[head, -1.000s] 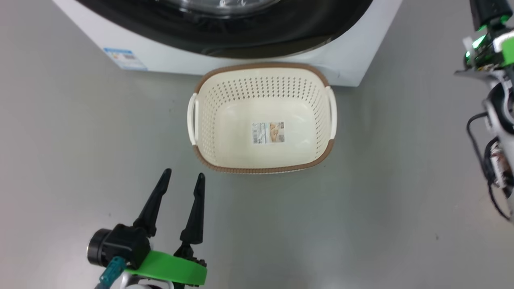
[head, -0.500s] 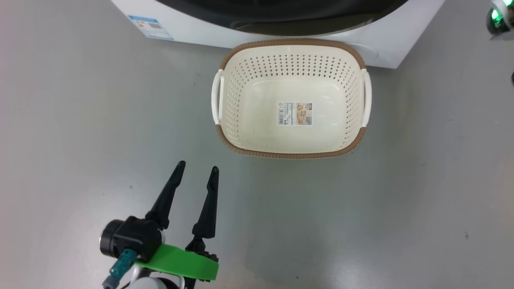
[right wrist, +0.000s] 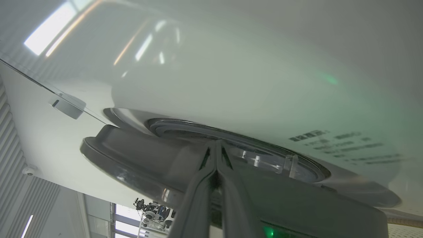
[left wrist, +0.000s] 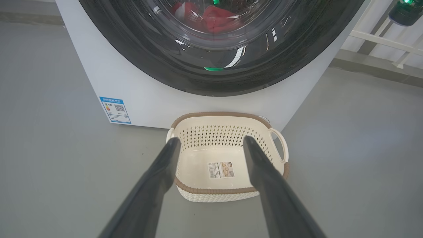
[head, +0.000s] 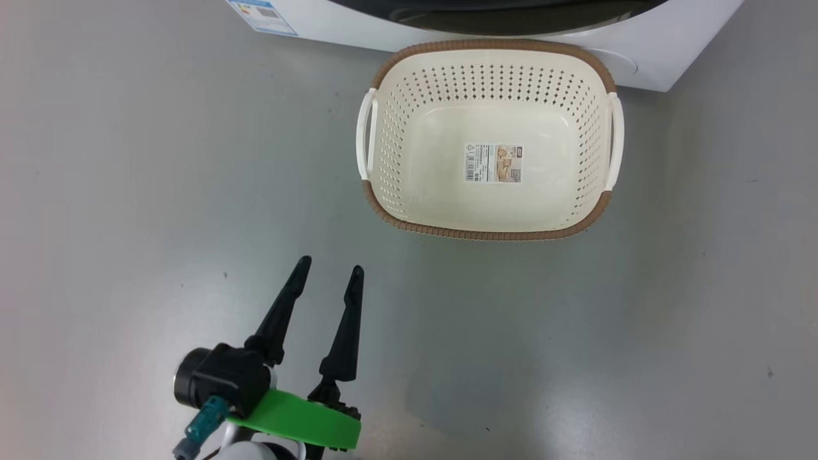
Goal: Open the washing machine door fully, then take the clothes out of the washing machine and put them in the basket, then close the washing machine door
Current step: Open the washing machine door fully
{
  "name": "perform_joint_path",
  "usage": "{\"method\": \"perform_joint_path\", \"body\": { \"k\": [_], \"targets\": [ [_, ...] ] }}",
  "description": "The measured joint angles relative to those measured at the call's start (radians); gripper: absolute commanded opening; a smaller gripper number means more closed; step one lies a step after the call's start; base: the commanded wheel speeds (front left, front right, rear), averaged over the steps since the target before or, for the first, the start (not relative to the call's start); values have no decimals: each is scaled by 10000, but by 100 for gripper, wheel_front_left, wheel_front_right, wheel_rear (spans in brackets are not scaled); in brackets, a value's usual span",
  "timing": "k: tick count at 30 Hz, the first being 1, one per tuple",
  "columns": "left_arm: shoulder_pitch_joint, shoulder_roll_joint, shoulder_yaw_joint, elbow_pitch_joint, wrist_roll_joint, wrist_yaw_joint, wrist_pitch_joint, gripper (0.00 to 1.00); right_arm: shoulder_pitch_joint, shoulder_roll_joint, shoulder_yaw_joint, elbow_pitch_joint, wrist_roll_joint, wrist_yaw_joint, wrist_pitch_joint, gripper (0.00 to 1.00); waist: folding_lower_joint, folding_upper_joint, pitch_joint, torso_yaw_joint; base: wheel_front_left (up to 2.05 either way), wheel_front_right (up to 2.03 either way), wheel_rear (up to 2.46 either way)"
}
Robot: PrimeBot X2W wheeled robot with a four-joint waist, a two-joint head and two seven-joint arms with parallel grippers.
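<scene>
The washing machine (left wrist: 142,96) stands white on the floor, its door (left wrist: 148,56) a wide black ring around clear glass. Through the glass, red clothes (left wrist: 218,19) lie in the drum. The cream basket (head: 409,128) sits on the floor right in front of the machine (head: 639,57), with nothing in it but a paper label. My left gripper (head: 330,267) hovers open short of the basket (left wrist: 214,135), and its fingers (left wrist: 211,141) frame it in the left wrist view. My right gripper (right wrist: 216,143) is shut, its tips against the grey door (right wrist: 138,158) edge by the machine's front (right wrist: 231,82).
Smooth grey floor (head: 160,160) lies all around the basket. A blue label (left wrist: 115,110) marks the machine's lower left corner. White railing (left wrist: 380,39) runs behind the machine on the right, below a dark part of my right arm (left wrist: 406,13) with a green light.
The head camera has swung, so basket and machine slid up and to the right in its picture and my right arm left it. My left gripper stays open, my right gripper shut.
</scene>
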Motion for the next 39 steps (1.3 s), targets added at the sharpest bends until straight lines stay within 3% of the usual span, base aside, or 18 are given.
{"method": "perform_joint_path", "body": {
  "k": [19, 39],
  "targets": [
    [-125, -8, -144, -21, -86, 21, 0, 100, -324, 25, 495, 780, -240, -75, 1210, 0, 1, 0, -259, 75, 0, 0, 0],
    [169, -4, 6, -29, -88, 31, 0, 100, 1346, 658, 993, 370, -341, -75, 1931, 0, 0, 0, -1285, -33, 0, 0, 0]
  ]
}}
